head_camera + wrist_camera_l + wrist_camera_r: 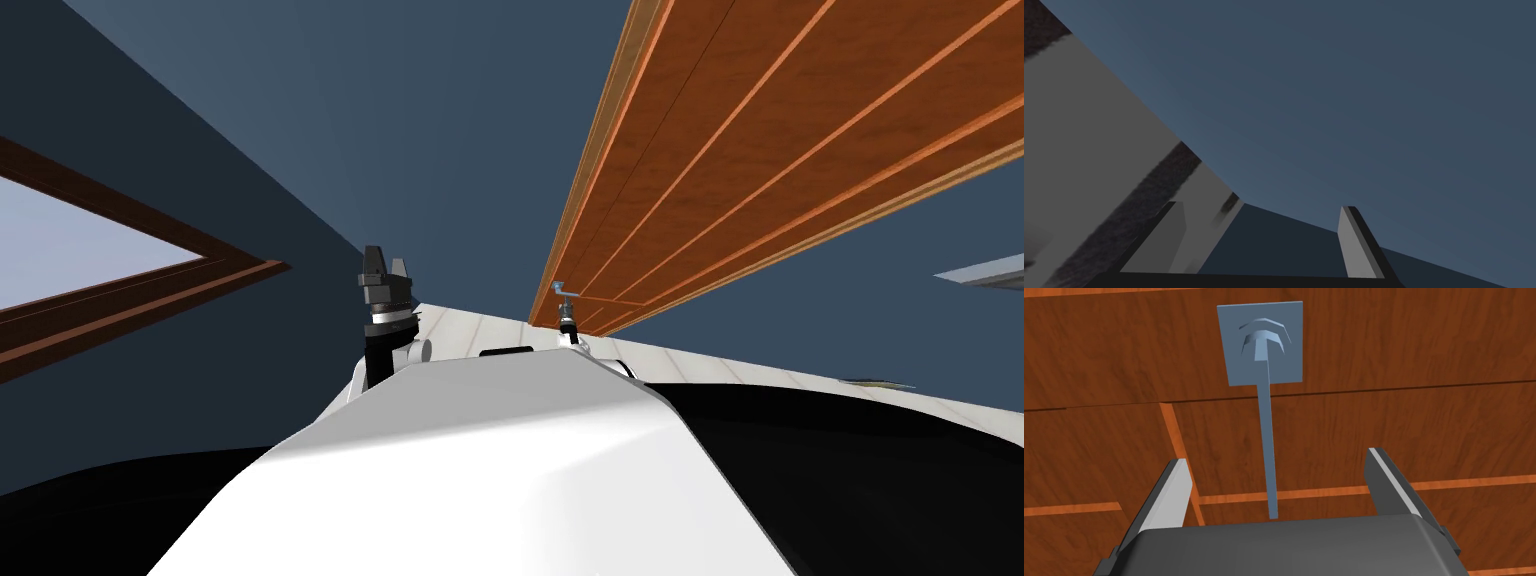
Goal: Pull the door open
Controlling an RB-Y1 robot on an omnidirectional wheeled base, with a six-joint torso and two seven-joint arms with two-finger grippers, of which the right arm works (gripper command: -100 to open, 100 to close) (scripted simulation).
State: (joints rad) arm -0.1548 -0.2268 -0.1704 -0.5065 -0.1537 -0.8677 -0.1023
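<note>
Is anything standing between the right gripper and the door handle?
Nothing visible does. The free end of the blue-grey lever handle on the brown wooden door lies between the open fingers of the right gripper, which stand apart from it on both sides.

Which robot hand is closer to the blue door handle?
Right. The right gripper is at the handle, whose lever lies between its open fingers, in front of the wooden door. The left gripper, open too, is raised off to the side by the blue wall.

Orange-brown panelled door (1399, 348), blue-grey lever handle (1267, 438)
</note>
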